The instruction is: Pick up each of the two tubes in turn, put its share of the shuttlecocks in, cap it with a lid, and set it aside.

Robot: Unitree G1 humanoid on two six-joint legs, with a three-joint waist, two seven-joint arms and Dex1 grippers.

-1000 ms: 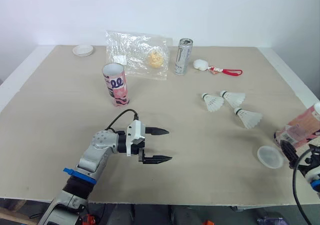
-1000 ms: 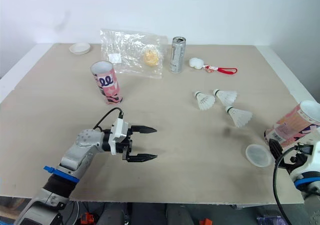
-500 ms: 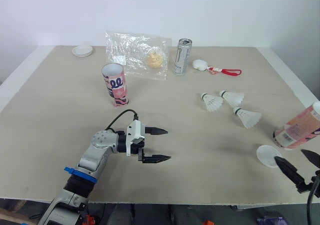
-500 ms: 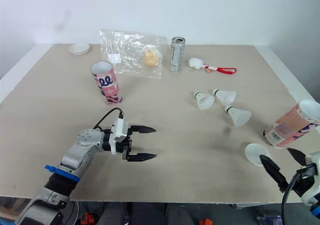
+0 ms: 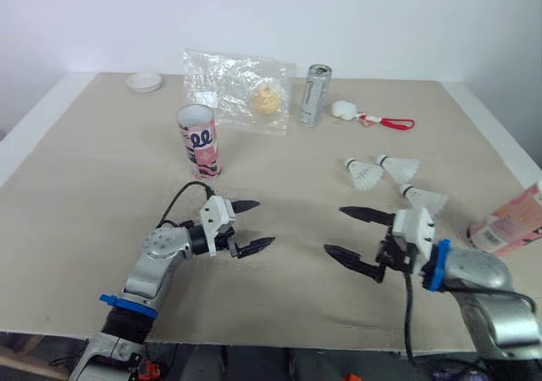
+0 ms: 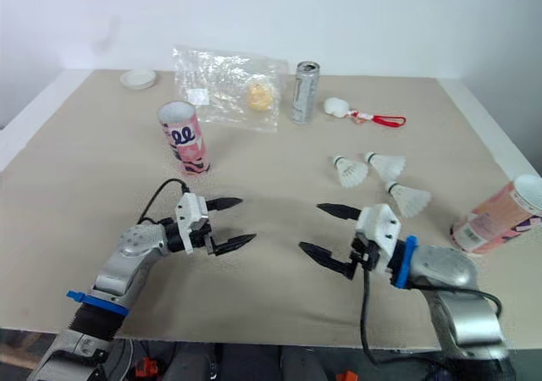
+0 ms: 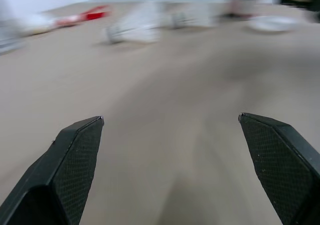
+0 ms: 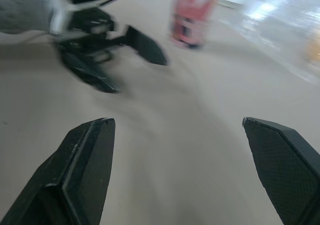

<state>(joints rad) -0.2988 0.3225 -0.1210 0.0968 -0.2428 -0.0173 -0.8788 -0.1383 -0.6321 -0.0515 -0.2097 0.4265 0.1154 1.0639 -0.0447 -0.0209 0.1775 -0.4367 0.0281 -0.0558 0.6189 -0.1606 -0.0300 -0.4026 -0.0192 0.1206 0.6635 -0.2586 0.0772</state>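
Note:
One pink tube (image 5: 198,140) stands upright at the left, mouth up. The other pink tube (image 5: 512,223) stands upright near the table's right edge. Three white shuttlecocks (image 5: 362,173) (image 5: 398,168) (image 5: 423,199) lie right of centre. A white lid (image 5: 144,81) rests at the back left, and another lid (image 7: 272,23) appears blurred in the left wrist view. My left gripper (image 5: 265,222) is open just above the table, in front of the left tube. Facing it from the right, my right gripper (image 5: 334,230) is open too. Neither holds anything.
A silver drink can (image 5: 315,96) stands at the back centre beside a clear plastic bag (image 5: 237,89) holding a yellow lump. A white charm on a red strap (image 5: 373,117) lies to the can's right. The table's front edge (image 5: 254,340) runs close below both arms.
My right arm has swung in from the front right corner to the table's middle, open, now pointing at the left gripper. The left gripper has edged slightly left and away from the table's front edge. The camera shifted a little.

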